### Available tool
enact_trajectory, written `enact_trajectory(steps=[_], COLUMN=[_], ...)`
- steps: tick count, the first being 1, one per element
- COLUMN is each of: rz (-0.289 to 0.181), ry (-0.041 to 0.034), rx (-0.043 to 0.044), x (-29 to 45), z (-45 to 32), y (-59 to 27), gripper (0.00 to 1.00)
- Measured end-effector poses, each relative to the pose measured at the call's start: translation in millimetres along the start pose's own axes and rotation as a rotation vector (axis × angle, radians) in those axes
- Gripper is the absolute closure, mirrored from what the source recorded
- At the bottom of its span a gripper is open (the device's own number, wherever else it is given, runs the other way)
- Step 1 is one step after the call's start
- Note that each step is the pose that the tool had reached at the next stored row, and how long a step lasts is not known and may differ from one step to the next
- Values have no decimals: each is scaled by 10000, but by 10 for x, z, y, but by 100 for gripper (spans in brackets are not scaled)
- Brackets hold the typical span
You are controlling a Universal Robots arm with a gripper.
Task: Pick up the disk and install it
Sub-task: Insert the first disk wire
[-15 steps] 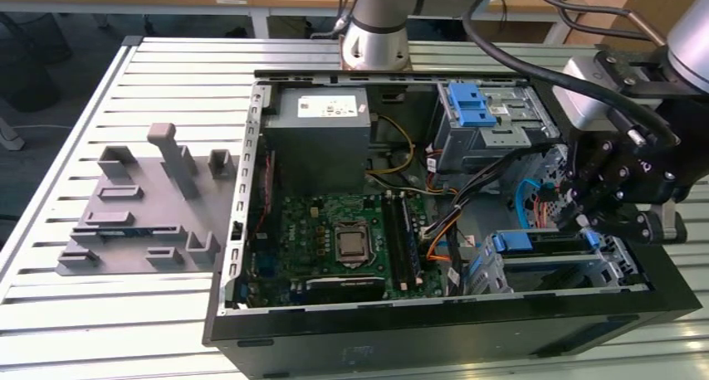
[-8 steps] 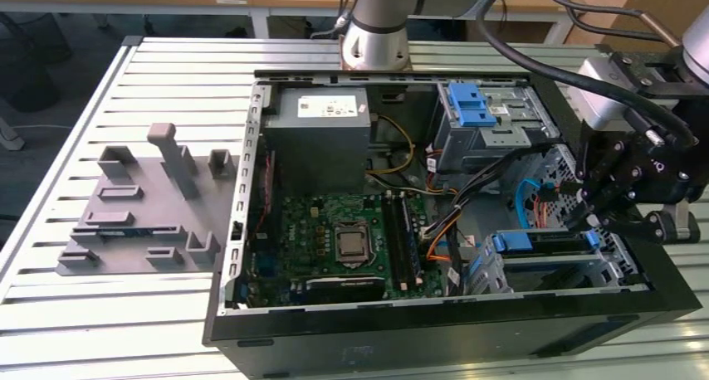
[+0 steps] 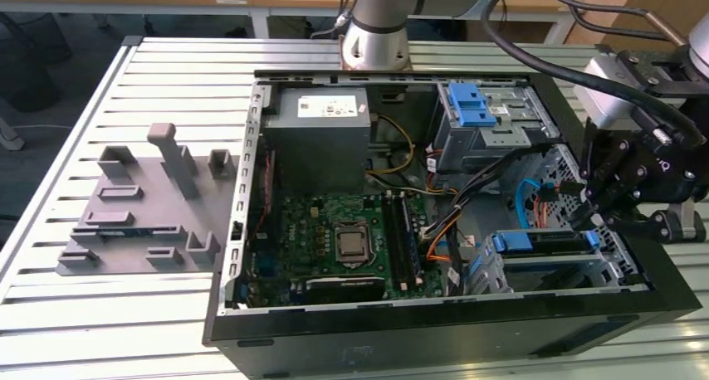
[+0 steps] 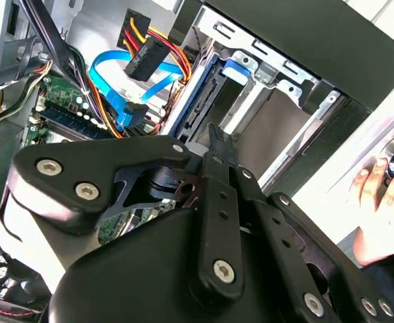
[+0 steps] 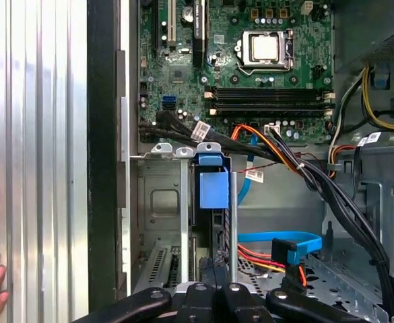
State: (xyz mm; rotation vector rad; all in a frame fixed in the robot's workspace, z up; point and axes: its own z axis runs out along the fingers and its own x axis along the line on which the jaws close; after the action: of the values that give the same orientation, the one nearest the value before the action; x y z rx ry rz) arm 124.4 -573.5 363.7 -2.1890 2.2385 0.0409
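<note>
The disk (image 3: pixel 540 242) stands on edge in the drive cage (image 5: pixel 157 202), my tool (image 3: pixel 607 216) just beside it, clenched. Best I press squarely along its rails, avoiding the blue cable (image 5: pixel 277 239).

Print on the white sticker (image 3: pixel 332 108) is unreadable.

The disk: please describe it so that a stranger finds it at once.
Start at the open computer case on the slatted table. In its corner at the exterior view's lower right, a metal cage holds the disk. A dark slab between blue ends, it differs from the blue latch farther back.
</note>
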Motion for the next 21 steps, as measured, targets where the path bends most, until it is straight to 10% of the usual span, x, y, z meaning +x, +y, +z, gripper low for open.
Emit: enact_trajectory(steps=[21], rz=[-2], ry=[-2], rx=[0], x=[-168], z=[-68], y=[-62], gripper=[89])
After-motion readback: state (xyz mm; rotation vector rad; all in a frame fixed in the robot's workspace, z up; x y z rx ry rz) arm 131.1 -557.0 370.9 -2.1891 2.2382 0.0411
